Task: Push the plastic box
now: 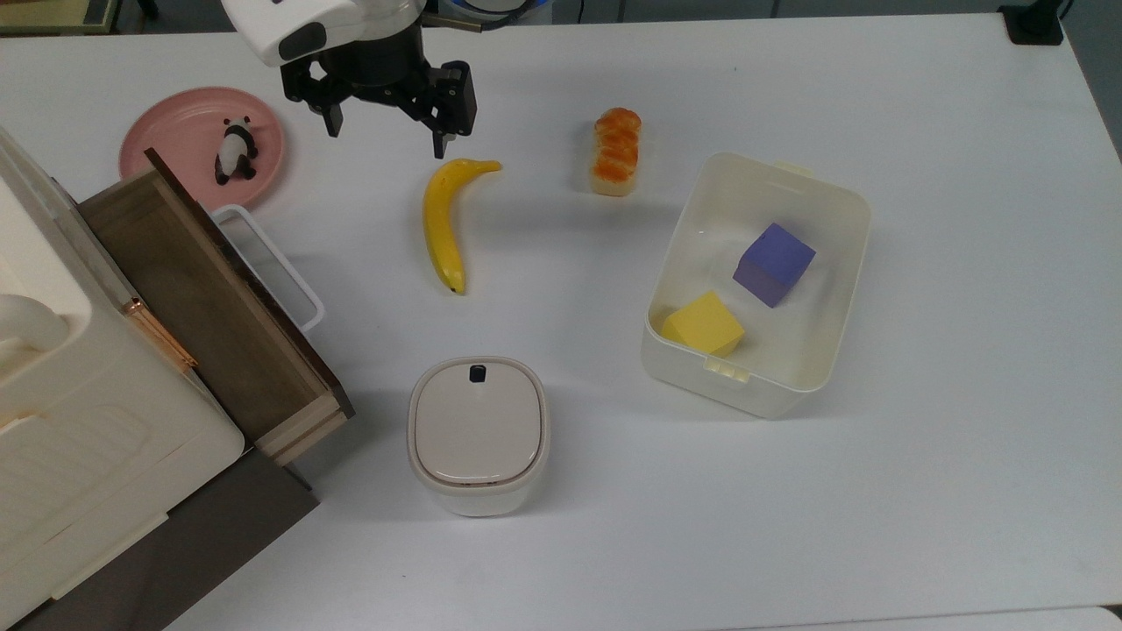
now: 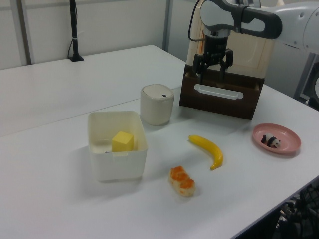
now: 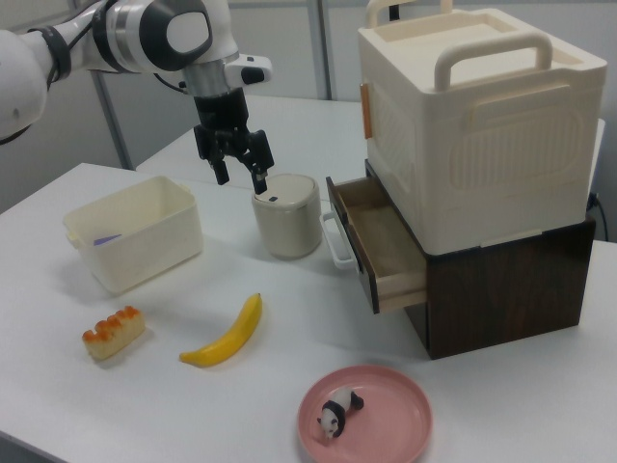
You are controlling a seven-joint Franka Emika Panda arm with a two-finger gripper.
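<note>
The black two-finger pincer (image 1: pixel 390 131) hangs empty, fingers spread, well away from the big cream-white rectangular plastic box (image 1: pixel 837 263), so I'd drop low beside its wall and shove slowly, square-on.

Banana (image 1: pixel 443 223) beside bread piece (image 1: pixel 616 151); beige canister (image 1: pixel 479 433) — lidded; panda figure (image 1: pixel 235 151) on pink plate (image 1: pixel 166 131); drawer (image 1: pixel 206 294) open.

White table (image 1: pixel 920 526), pale partition walls (image 2: pixel 114 22)
</note>
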